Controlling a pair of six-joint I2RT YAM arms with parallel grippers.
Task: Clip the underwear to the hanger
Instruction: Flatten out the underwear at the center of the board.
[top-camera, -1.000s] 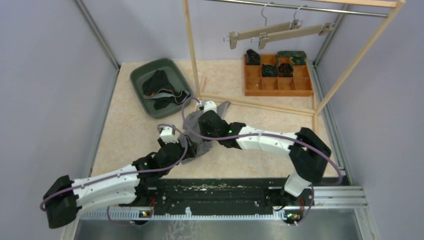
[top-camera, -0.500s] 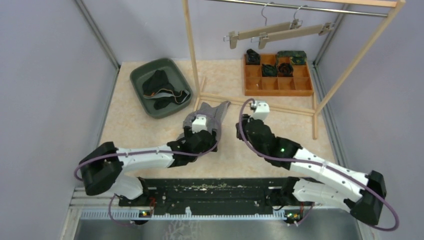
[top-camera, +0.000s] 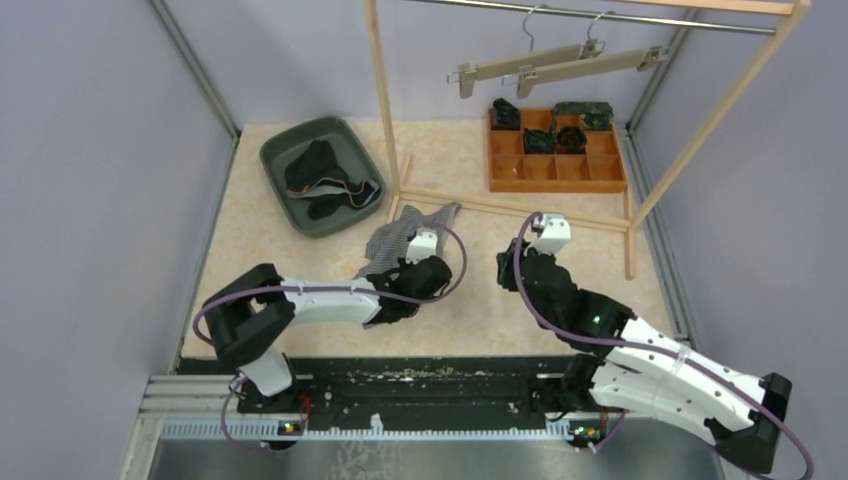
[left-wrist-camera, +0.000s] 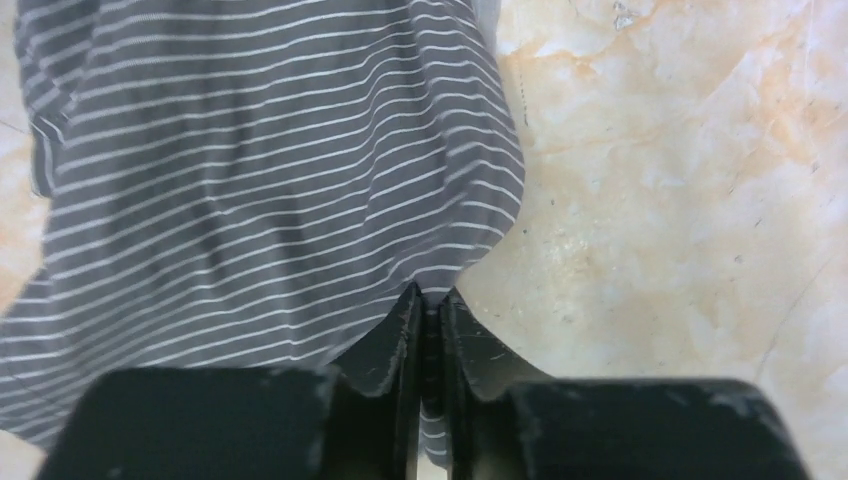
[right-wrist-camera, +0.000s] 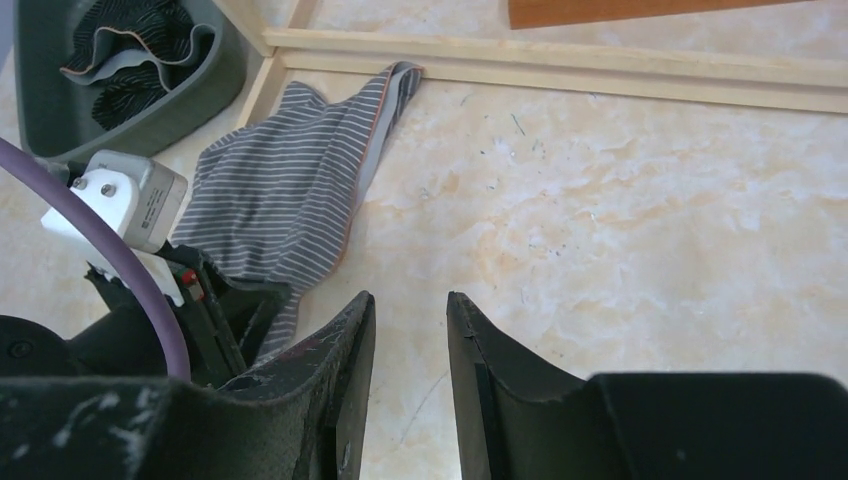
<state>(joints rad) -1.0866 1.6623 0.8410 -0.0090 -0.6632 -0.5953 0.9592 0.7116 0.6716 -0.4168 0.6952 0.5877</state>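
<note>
L end effector (left-wrist-camera: 428, 300) was clamped on near hem of striped underwear (left-wrist-camera: 250, 170). Cloth lay on table (left-wrist-camera: 680, 200), long axis running away twd hangers (top-camera: 520, 68), well apart overhead. R end effector (right-wrist-camera: 410, 320) apart, empty, nearby.

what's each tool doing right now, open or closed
Left tool: closed, pinching the edge of the striped underwear.
Right tool: open, holding nothing.

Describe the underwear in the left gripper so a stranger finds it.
Find the wooden rack post beside the green bin. At its foot lies the underwear. It alone is grey with white stripes; the bin's pieces are dark.
</note>
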